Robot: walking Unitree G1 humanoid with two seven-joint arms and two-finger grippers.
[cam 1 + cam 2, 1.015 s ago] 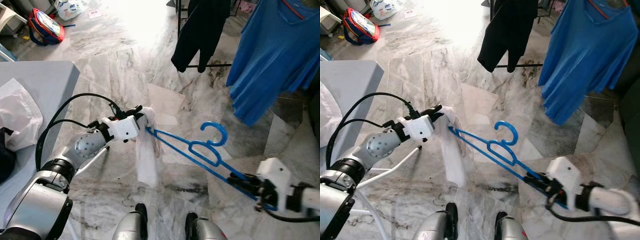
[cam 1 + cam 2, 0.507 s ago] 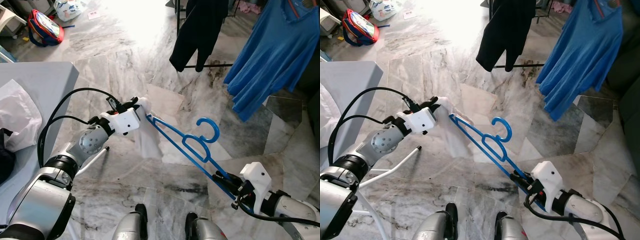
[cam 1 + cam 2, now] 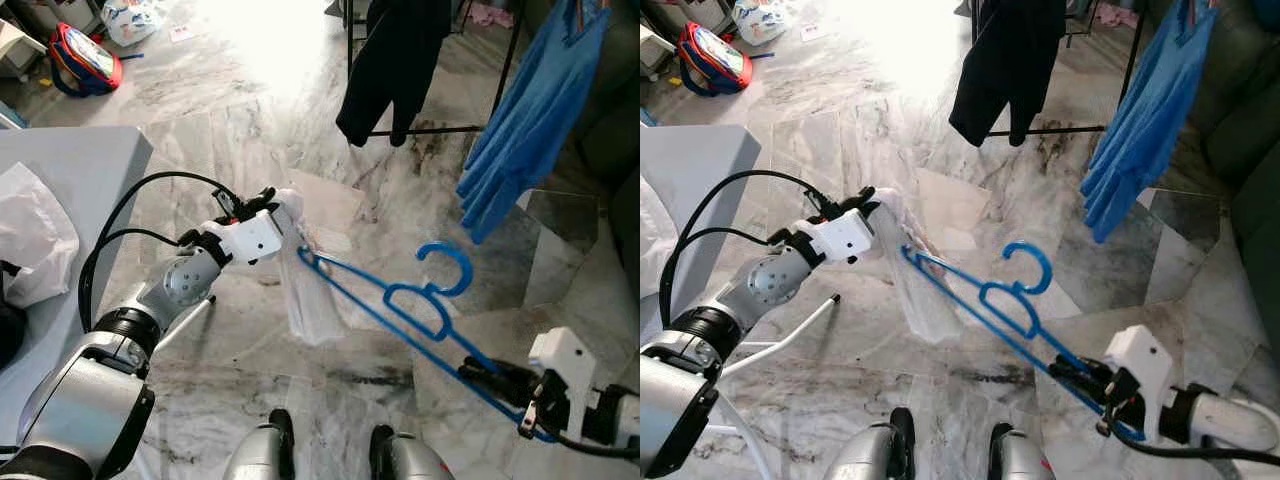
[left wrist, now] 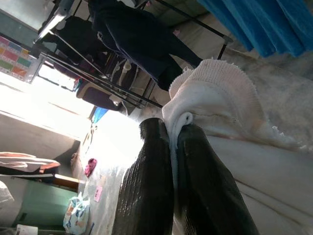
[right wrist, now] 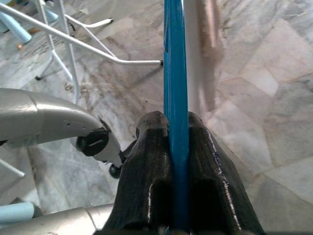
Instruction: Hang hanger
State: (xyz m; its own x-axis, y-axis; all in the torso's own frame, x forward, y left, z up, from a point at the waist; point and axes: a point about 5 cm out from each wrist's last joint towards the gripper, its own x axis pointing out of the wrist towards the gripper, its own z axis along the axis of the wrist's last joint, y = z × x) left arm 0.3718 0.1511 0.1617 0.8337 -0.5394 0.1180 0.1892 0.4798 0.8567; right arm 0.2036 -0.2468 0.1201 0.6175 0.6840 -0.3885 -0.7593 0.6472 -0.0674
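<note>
In the left eye view a blue hanger (image 3: 400,305) runs slantwise across the middle of the frame, above the marble floor (image 3: 250,120), its hook curling up right of centre; the left gripper (image 3: 283,205), left of centre, is clamped on a white cloth (image 3: 308,290) that droops beside the hanger's upper left end; the right gripper (image 3: 480,375), at the lower right, is closed on the hanger's lower end; a grey table (image 3: 70,190) fills the left edge with a white bag (image 3: 30,240) on it; a black garment (image 3: 395,55) hangs at top centre on a dark rack (image 3: 505,60), and a blue shirt (image 3: 525,120) hangs at the upper right; a red and blue backpack (image 3: 85,60) lies in the upper left corner. The right eye view shows the same scene, with the hanger's hook just right of centre and the robot's two feet at the bottom edge. In the left wrist view the two black fingers (image 4: 146,191) rise from the bottom centre, pressed together on a fold of the white cloth, whose ribbed hem bulges to the right of centre; the black garment and rack bars lie at the upper left. In the right wrist view the black fingers (image 5: 149,176) at bottom centre pinch the hanger's blue bar, which runs straight up the frame; a white metal frame (image 5: 73,44) crosses the upper left.
</note>
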